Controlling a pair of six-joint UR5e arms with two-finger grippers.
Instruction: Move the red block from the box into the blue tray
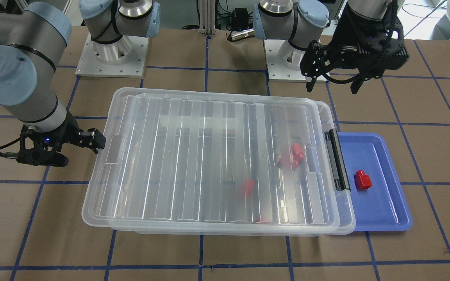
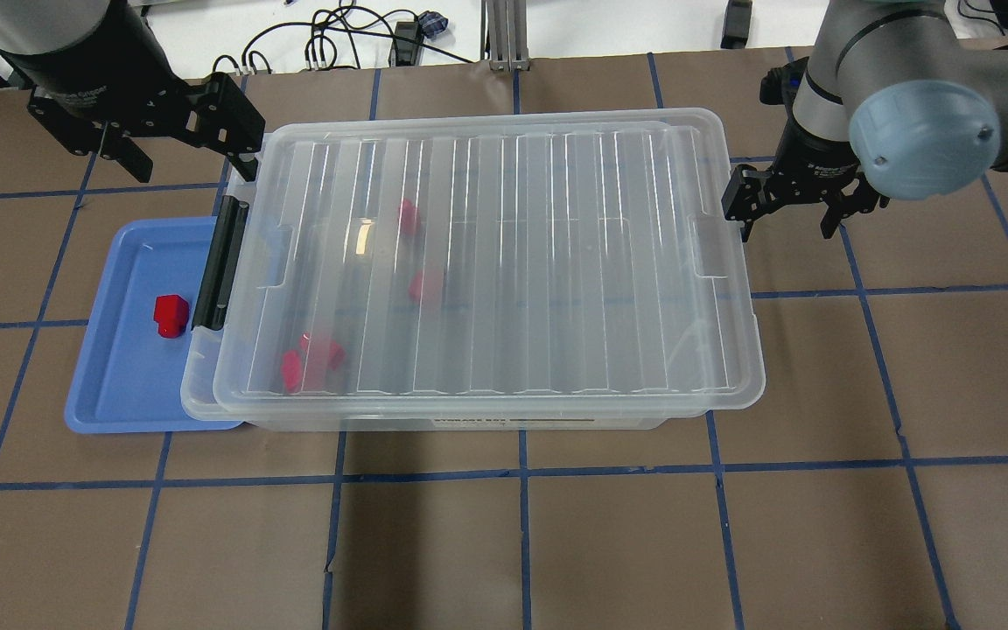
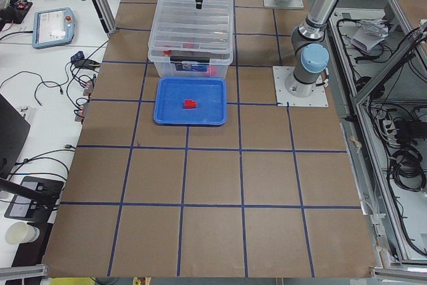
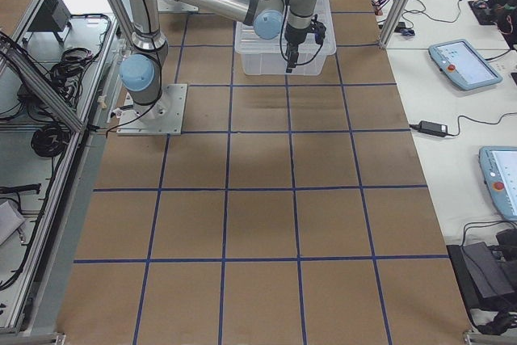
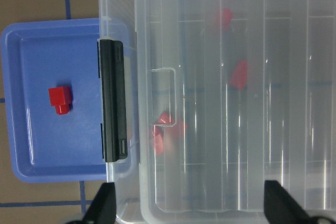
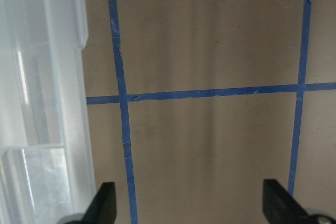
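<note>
block work looks done to me: one red block [image 1: 363, 180] lies in the blue tray [image 1: 385, 212], away from its walls. the tray sits just beside the box [image 2: 469, 423], at the end with the black latch [image 1: 338, 160]. the clear lid [image 1: 209, 156] is on the box, and more red blocks [image 1: 292, 156] show through it. farther back, the left gripper [image 1: 333, 89] hangs over the table [image 1: 248, 253], fingers spread wide, holding nothing. the right gripper [image 2: 786, 229] is by the box's other end, fingers wide too, empty. maybe nothing is left to do. the table is brown with blue tape lines [image 1: 201, 267]. behind it are wires [image 2: 329, 39] and white desks [image 3: 40, 65].
</note>
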